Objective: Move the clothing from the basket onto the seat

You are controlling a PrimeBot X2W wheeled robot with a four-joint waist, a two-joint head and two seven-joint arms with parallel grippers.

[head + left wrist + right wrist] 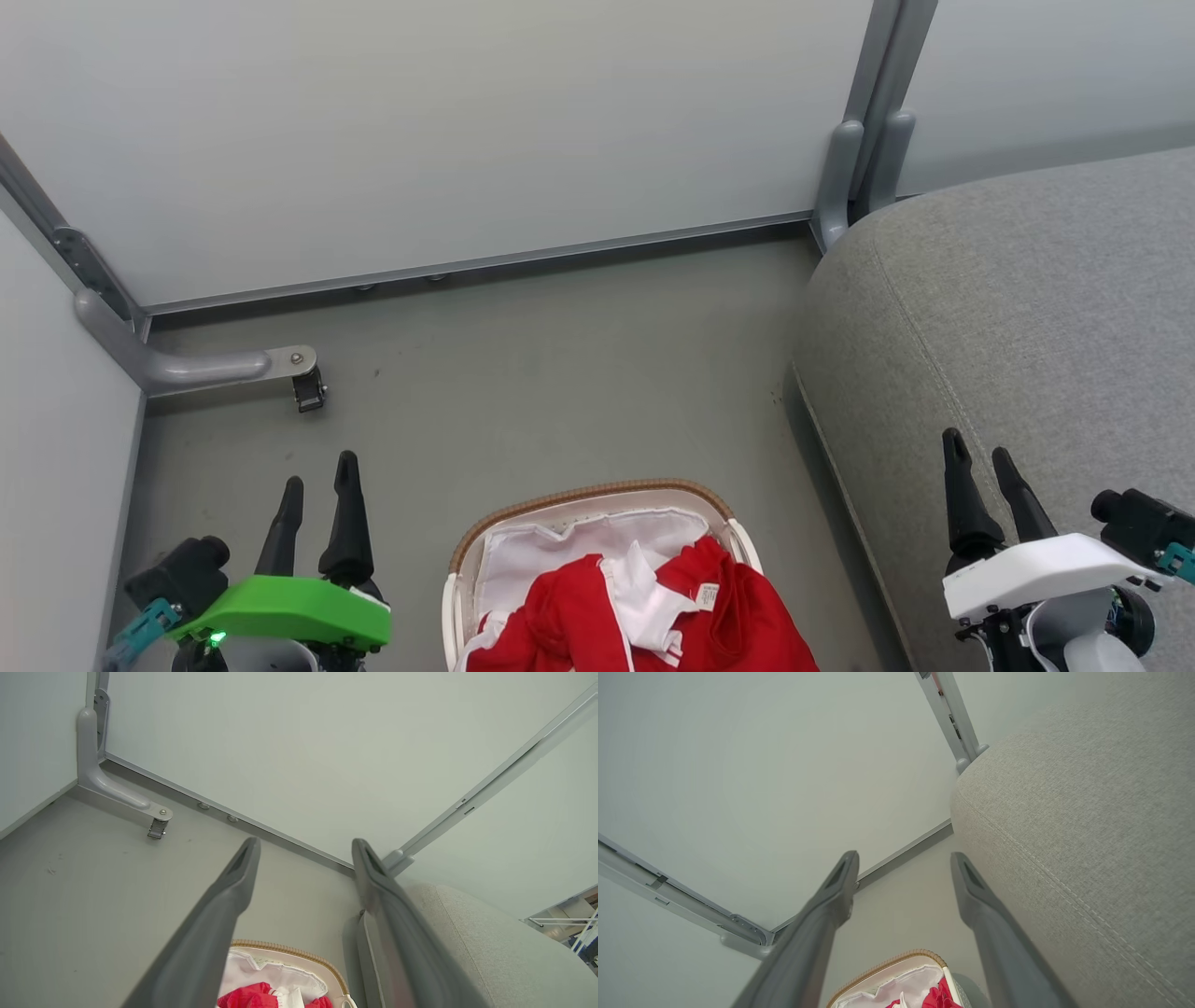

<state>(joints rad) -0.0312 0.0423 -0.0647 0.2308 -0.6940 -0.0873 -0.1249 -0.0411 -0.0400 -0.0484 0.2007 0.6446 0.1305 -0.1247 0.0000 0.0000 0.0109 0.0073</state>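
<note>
Red clothing (653,607) with white stripes and a small label lies piled in the basket (597,495), a white one with a brown woven rim and white liner, on the floor at the bottom centre. The grey seat (1027,308) fills the right side. My left gripper (320,476) hangs open left of the basket, nothing between its fingers. My right gripper (980,457) is open over the seat's front edge, to the right of the basket. The left wrist view looks down on the clothing (247,994), basket (299,952) and seat (490,942); the right wrist view has the basket (887,966) and seat (1087,812).
Pale partition walls (467,121) close off the far side and left. A grey metal bracket foot (224,366) juts onto the floor at the left corner, and a grey post (868,140) stands by the seat's far corner. Bare grey floor (560,373) lies beyond the basket.
</note>
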